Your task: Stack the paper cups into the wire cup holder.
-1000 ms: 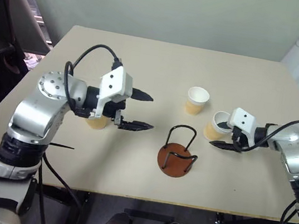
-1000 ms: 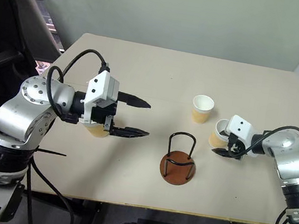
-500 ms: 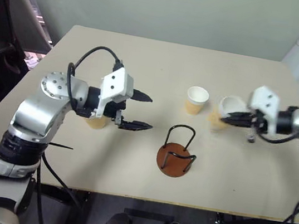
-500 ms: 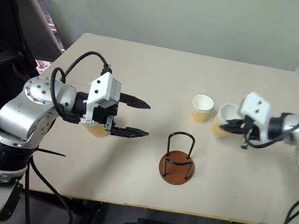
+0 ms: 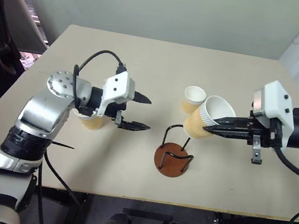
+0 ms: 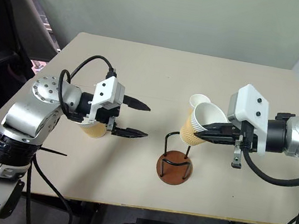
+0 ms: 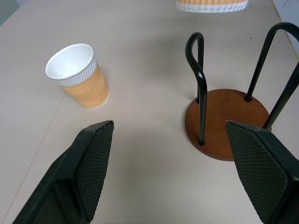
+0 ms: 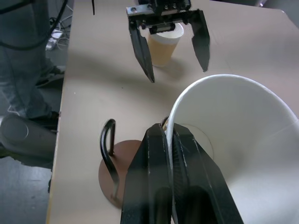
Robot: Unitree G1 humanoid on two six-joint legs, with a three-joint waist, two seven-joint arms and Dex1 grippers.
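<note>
1. Left eye view, far left: the left gripper (image 5: 136,111) hangs over the table (image 5: 48,147) with its fingers spread wide and nothing between them. It has kept its place over the last second. A paper cup (image 5: 88,118) stands upright on the table just under and behind it.
2. Middle: the wire cup holder (image 5: 174,152) stands upright on its round brown base, empty, in the same spot as before. A second cup (image 5: 193,99) stands upright just beyond it, untouched.
3. Right: the right gripper (image 5: 218,128) has its fingers pressed together on the rim wall of the third cup (image 5: 207,117), one finger inside, one outside. A second ago this cup sat on the table at the right; now it is lifted clear, tilted, and carried left until it hangs just above the holder's wire loops.
4. Meaning: the first cup looks ready to be placed. I judge the next move is to right it, bottom down, centre it between the loops and lower it. Two cups remain.
</note>
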